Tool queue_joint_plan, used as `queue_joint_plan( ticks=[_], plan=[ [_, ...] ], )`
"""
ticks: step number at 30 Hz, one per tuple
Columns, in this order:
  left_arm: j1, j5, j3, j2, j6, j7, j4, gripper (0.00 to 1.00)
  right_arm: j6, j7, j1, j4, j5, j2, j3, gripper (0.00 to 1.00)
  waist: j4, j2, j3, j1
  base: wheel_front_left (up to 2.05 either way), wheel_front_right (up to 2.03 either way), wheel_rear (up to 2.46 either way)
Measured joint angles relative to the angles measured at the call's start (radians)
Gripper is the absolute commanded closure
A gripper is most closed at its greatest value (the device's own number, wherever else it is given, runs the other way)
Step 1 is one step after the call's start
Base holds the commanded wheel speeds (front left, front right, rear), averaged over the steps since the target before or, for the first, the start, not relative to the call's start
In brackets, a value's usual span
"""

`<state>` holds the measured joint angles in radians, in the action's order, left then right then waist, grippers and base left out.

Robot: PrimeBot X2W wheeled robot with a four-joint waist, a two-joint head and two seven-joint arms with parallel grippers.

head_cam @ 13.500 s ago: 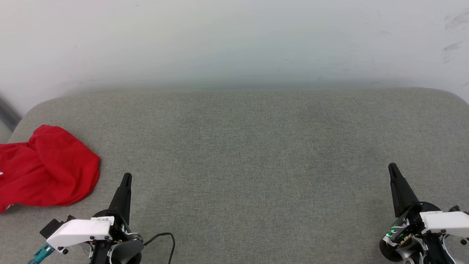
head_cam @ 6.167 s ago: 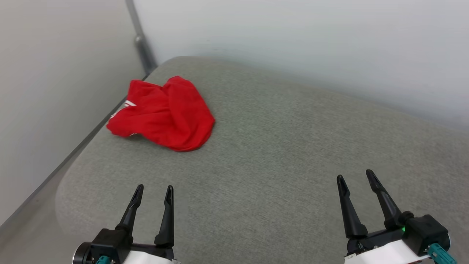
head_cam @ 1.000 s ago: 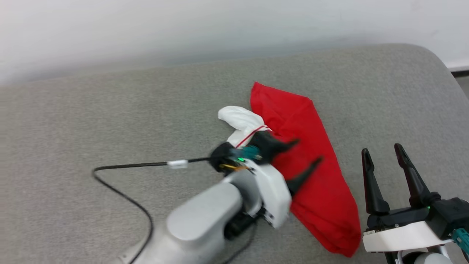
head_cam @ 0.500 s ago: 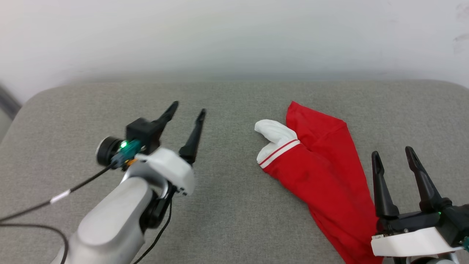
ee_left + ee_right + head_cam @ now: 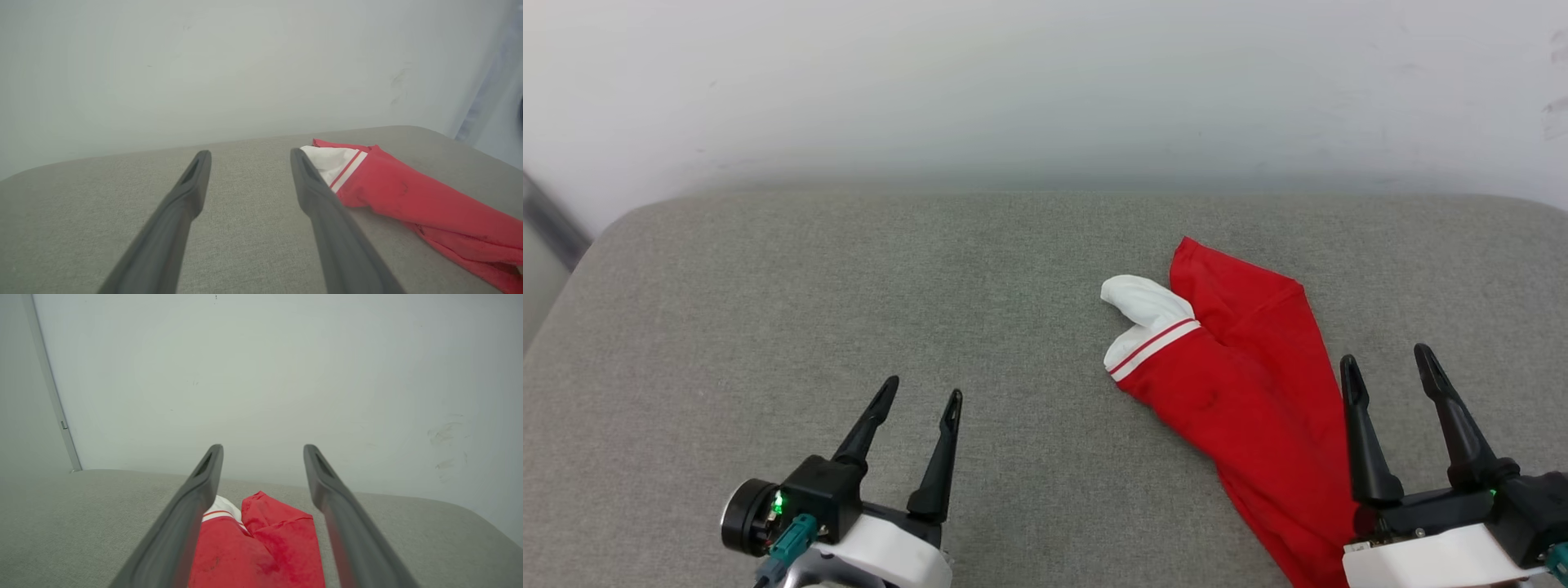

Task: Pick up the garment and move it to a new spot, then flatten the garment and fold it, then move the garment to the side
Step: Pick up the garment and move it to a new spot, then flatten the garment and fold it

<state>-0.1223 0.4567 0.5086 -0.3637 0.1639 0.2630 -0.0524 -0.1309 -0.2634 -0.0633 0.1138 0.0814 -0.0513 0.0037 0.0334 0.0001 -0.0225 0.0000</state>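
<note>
So the plain white wall (image 5: 1013, 82) runs right along the back, and the grey cushion (image 5: 849, 310) butts up against it, with rounded back corners at the far left and far right. The whole left half and middle of the cushion is bare fabric, so loads of free space there. The shirt (image 5: 1250, 392) is on the right half, bunched into a long red strip running from near the back edge down to the near right, where its end slips behind the right gripper (image 5: 1384, 354). Can't tell if that gripper actually touches the cloth; its jaws are spread wide with nothing between them. The left gripper (image 5: 924, 388) sits near the front left of centre, well apart from the shirt, jaws also spread and holding nothing. The white sleeve (image 5: 1147, 306) pokes out on the shirt's left side. Count: one wall, one cushion, one shirt, one sleeve showing, two grippers.
</note>
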Motion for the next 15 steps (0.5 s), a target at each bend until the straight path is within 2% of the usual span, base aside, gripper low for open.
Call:
queue_joint_plan(
  ticks=[4,15],
  plan=[
    [0.048,-0.042,-0.081,0.044,-0.017,0.000,0.023,0.00,0.000,0.000,-0.004,-0.001,0.005,0.000,0.002,0.00,-0.002,0.0000,0.005,0.0000,0.00,0.00,0.00],
    [0.098,-0.136,-0.196,0.144,-0.122,0.000,0.027,0.00,0.000,0.000,-0.006,-0.001,0.005,0.000,0.002,0.00,-0.008,0.0000,0.008,0.0000,0.00,0.00,0.00]
  ],
)
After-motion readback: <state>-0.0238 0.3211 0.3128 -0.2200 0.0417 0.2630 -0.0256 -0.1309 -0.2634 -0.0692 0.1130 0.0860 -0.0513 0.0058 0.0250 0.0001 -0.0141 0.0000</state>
